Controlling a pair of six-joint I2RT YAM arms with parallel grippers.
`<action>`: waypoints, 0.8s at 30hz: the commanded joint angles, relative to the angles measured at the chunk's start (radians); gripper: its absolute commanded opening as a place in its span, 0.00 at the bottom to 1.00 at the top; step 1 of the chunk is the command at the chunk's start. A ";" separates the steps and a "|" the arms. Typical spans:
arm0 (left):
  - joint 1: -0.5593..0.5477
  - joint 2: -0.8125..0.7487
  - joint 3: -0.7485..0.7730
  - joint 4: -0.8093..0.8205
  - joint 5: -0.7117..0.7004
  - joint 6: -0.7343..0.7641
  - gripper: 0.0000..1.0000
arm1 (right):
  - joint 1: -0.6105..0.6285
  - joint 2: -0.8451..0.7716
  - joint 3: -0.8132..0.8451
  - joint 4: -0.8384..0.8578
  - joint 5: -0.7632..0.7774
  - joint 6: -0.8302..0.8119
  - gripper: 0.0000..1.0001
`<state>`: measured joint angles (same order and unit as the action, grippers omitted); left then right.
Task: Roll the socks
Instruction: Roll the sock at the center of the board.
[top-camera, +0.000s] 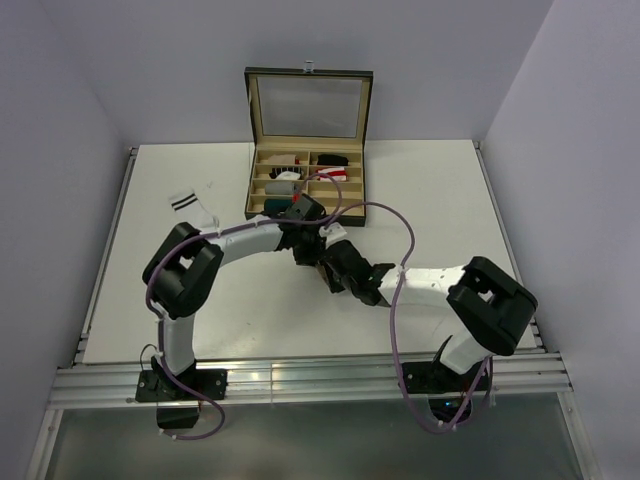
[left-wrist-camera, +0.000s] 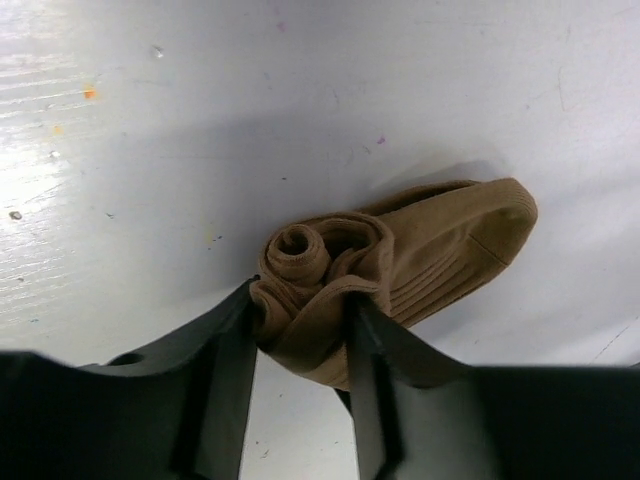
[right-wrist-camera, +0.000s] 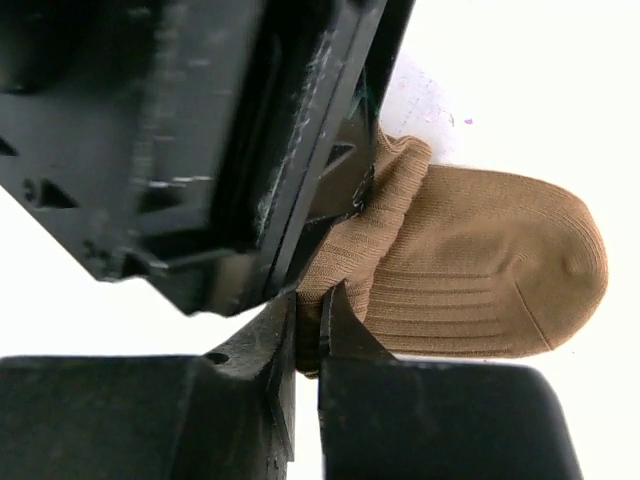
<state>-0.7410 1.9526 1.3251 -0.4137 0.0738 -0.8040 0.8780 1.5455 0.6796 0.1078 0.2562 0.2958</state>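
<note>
left end effector (left-wrist-camera: 300, 302) opening around, right end effector (right-wrist-camera: 307, 322) tight on half-rolled tan ribbed sock (left-wrist-camera: 450, 240), toe flat

— Where is the top camera sitting?
— It is hanging high above and behind the arm bases (top-camera: 175, 385), looking down and forward, taking in the whole table (top-camera: 120, 300) out to the box (top-camera: 308, 150) at the far edge.
— And the wrist cameras?
— Each is riding behind its gripper, very near the tabletop. One is looking down past the left gripper (left-wrist-camera: 302, 305); the other is peering leftward past the right gripper (right-wrist-camera: 308, 310).
— What are they sharing?
— Both are framing the same brown sock (left-wrist-camera: 440, 240), at mid-table where the top view is showing the arms meeting.
</note>
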 joint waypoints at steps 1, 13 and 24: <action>0.020 -0.024 -0.046 -0.002 -0.016 -0.034 0.45 | -0.040 0.011 -0.003 -0.083 -0.108 0.022 0.00; 0.060 -0.214 -0.193 0.191 -0.065 -0.201 0.85 | -0.424 0.070 -0.078 0.029 -0.806 0.120 0.00; 0.035 -0.261 -0.351 0.403 0.015 -0.202 0.79 | -0.639 0.294 -0.152 0.262 -1.144 0.330 0.00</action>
<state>-0.6857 1.6932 0.9859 -0.1005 0.0563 -0.9997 0.2604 1.7691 0.5869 0.4282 -0.8661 0.5873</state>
